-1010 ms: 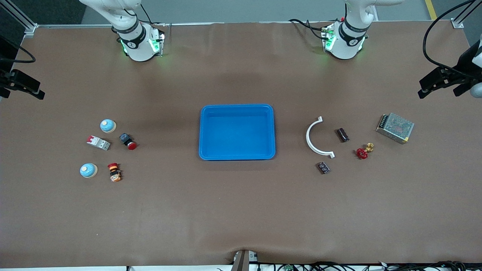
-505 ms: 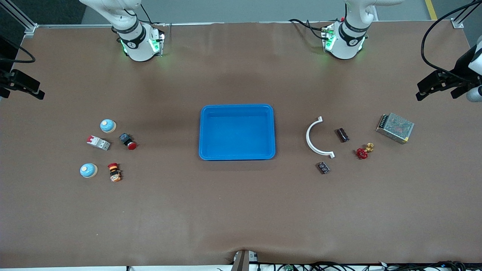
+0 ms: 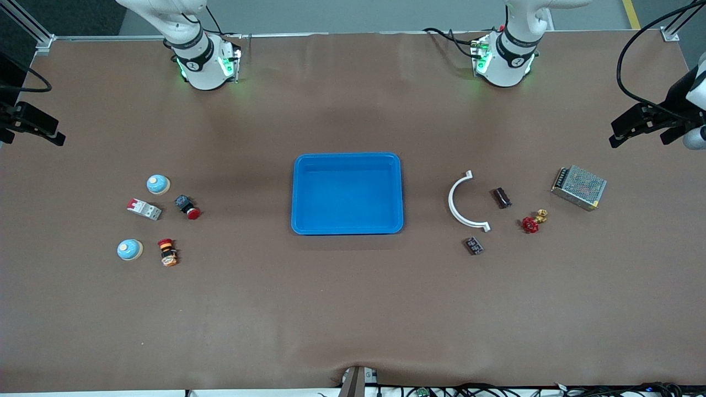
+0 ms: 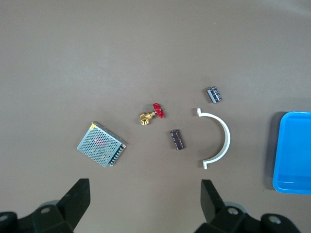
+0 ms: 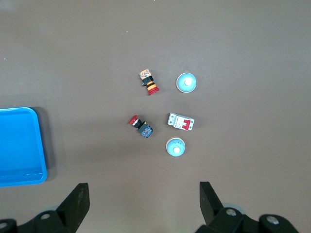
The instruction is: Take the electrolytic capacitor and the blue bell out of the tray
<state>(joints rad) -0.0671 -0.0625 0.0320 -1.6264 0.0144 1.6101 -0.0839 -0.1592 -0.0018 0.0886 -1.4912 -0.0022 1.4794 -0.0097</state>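
The capacitor is a small dark cylinder lying on the table toward the left arm's end. Two light-blue dome bells stand toward the right arm's end; the right wrist view shows both. My left gripper hangs open high over the table edge, above the capacitor's cluster, holding nothing. My right gripper hangs open high over the bells' end, also empty.
A blue tray sits mid-table. By the capacitor lie a white curved piece, a red-handled valve, a metal power supply and a small dark block. By the bells lie a breaker and two push buttons.
My left gripper has shifted and turned slightly at the table's edge. The right gripper and all objects have stayed put.
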